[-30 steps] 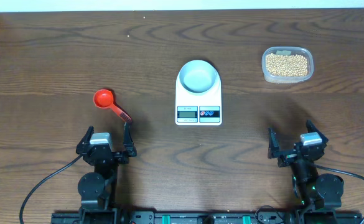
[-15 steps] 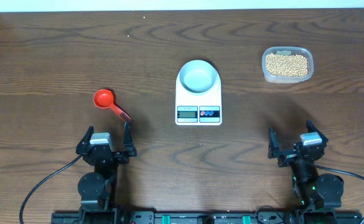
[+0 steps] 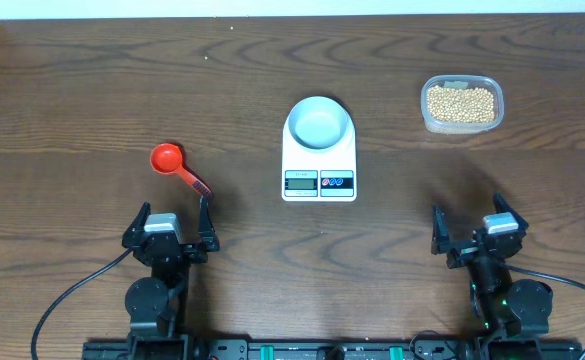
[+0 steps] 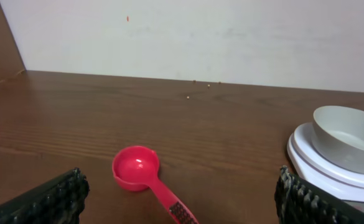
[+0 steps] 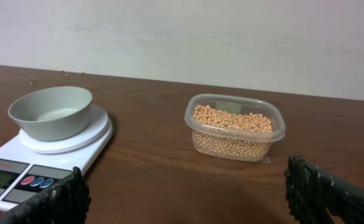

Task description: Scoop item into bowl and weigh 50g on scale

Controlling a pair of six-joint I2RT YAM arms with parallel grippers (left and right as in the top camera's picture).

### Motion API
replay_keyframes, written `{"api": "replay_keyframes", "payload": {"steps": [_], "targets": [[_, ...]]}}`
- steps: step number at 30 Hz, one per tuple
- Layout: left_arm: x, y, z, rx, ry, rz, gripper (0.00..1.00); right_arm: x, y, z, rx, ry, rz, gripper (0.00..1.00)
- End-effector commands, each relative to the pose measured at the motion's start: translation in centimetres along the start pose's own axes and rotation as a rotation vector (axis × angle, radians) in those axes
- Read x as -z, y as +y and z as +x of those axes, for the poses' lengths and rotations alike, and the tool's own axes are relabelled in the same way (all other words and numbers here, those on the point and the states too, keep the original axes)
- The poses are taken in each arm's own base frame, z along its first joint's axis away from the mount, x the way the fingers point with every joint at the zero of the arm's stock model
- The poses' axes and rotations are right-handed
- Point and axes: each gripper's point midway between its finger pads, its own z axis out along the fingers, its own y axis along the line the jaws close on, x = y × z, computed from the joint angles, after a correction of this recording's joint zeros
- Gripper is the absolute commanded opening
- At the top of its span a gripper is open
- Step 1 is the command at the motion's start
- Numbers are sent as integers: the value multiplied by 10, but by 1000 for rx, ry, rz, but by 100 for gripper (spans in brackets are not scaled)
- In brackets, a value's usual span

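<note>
The item (image 3: 461, 103), small round tan-yellow beans, was heaped in a clear tub (image 3: 425, 110) right of the scale (image 3: 319, 165); the pale bowl (image 3: 319, 124) was set upon the scale; the left gripper (image 3: 172, 212) and right gripper (image 3: 469, 215) were spread wide, nothing held.

bowl (image 5: 48, 121) on scale (image 5: 21, 163), beans (image 5: 233, 120) in tub (image 5: 279, 132)

Centre: scale (image 3: 319, 183) with bowl (image 3: 319, 124) atop.
Left: red scoop (image 3: 177, 167) before left end effector (image 3: 172, 210).
Right: open tabletop (image 3: 452, 180) up to bean tub (image 3: 461, 103).
</note>
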Motion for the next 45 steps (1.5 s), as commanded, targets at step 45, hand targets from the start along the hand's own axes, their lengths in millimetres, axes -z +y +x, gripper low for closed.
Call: {"api": "replay_keyframes", "payload": {"steps": [45], "targets": [[-59,-47,-132,-45,480,230,98,-19,-1,-131,-102,283,-66,99]]}}
